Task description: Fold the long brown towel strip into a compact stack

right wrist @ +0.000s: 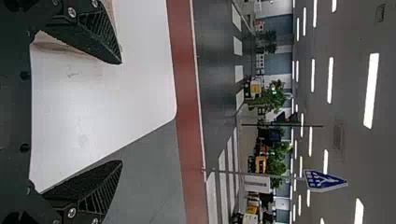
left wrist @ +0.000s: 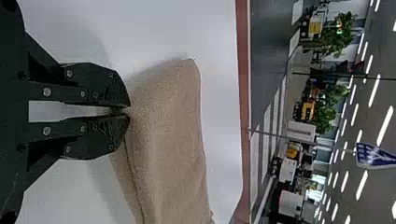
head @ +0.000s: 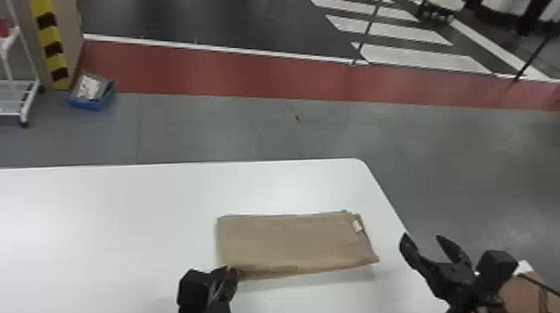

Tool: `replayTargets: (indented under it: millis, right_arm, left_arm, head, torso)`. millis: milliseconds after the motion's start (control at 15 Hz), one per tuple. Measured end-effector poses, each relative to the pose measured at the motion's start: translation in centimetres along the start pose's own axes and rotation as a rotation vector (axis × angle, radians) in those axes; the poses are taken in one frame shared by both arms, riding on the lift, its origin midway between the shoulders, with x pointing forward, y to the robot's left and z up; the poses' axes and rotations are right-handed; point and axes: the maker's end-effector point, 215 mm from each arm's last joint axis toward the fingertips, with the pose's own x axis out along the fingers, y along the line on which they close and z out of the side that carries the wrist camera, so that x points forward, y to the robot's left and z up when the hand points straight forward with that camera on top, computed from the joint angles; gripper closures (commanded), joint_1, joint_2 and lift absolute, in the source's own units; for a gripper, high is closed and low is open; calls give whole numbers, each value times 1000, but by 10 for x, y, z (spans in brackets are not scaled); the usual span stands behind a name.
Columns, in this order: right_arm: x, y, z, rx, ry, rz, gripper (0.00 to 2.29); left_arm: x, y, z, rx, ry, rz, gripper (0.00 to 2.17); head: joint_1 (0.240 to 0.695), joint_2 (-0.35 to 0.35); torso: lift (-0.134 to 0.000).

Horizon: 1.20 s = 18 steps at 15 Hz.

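brown towel: laid folded on white table, near-left corner clenched by left gripper. right gripper: parted, empty. risk: layers skewed if one corner alone is pulled.

In the head view, a white table with a rounded far corner is set on a grey floor. Beyond it the floor is crossed by a red band, edged by a white line; farther off, dark floor is painted with white stripes. At far left, a white rack is seen near a black-and-yellow striped edge, with a blue bin placed at its foot. In the right wrist view, the grey ceiling is lined with lit strips; green plants and a pole-mounted blue sign are also seen.
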Motion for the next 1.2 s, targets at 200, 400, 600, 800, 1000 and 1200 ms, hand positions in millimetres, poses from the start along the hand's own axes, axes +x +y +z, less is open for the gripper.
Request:
replayTargets:
  millis: [200,400,600,800,1000,1200]
  right_arm:
    - [3,2,-2,9,10,2,134]
    - [8,10,-2,11,16,10,134]
    - [14,18,0,14,18,21,134]
    - [21,27,3,13,14,31,134]
    - [27,37,5,12,10,42,134]
    - [33,44,7,11,7,48,134]
  left_arm:
    - [-2,4,18,-42,-28,13,1058]
    - [-7,9,35,-81,-50,24,1062]
    - [-15,32,29,-74,-44,61,1058]
    - [-23,62,18,-64,-33,107,1058]
    - [-30,97,13,-54,-38,165,1062]
    - [-37,134,11,-64,-39,217,1062]
  head:
    - [695,-350]
    - [695,-350]
    - [695,-350]
    - [695,-350]
    - [695,-350]
    - [695,-350]
  torso:
    - [0]
    - [0]
    - [0]
    - [0]
    - [0]
    - [0]
